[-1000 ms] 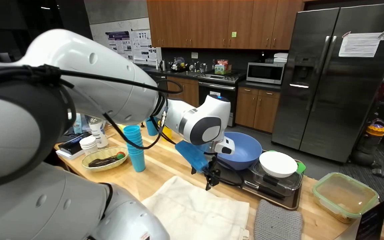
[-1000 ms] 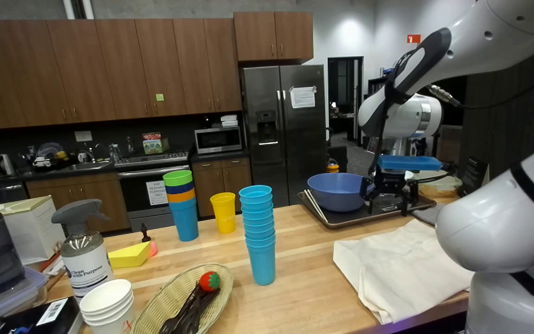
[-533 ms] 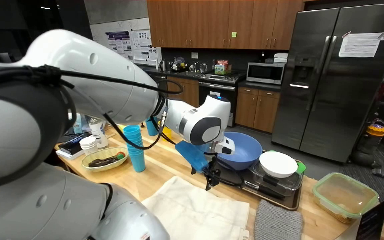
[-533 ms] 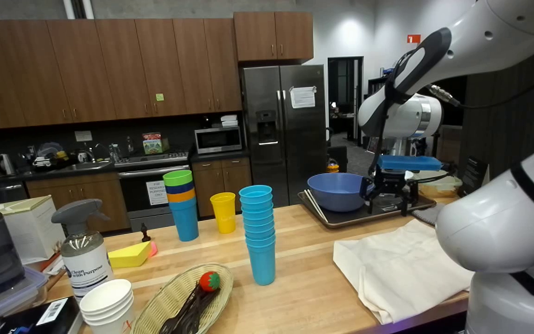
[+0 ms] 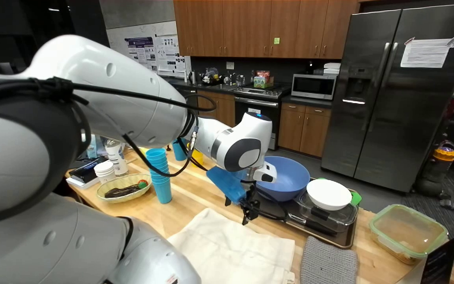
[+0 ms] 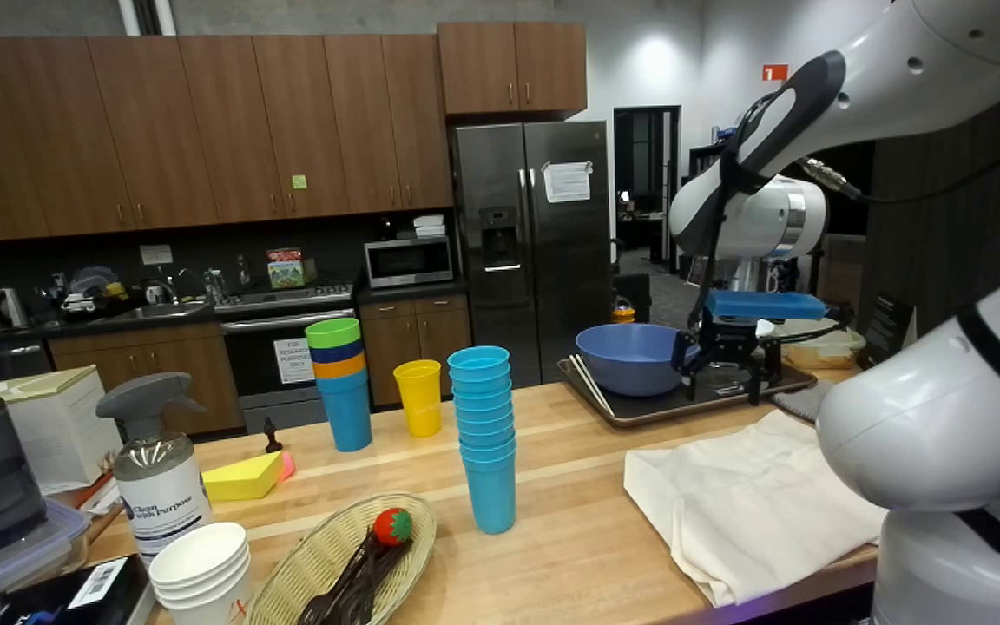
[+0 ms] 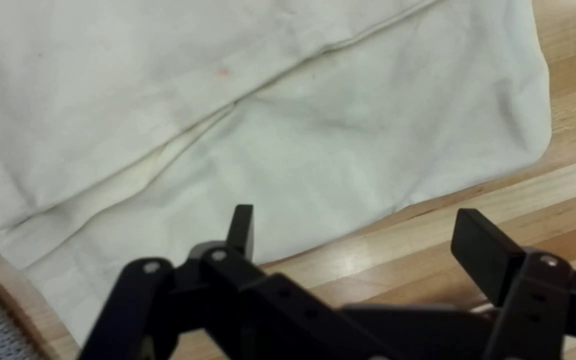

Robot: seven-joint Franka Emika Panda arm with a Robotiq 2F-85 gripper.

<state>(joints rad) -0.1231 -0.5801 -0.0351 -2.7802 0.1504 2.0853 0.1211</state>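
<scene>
Currently the gripper (image 7: 355, 215) hangs near the far edge of the white cloth (image 7: 318, 140), its fingers (image 7: 240, 227) spread wide. The cloth lies on the wooden table (image 7: 393, 252). In both exterior views, a blue bowl (image 6: 626, 360) sits on a tray (image 6: 652, 410) farther back; a gray mat (image 5: 327, 262) lies right.

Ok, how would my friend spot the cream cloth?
Start at the wooden table, then find the dark baking tray holding the blue bowl. Near the tray lies the cream cloth: wider, paler and smoother than the knitted grey mat beside it.
</scene>
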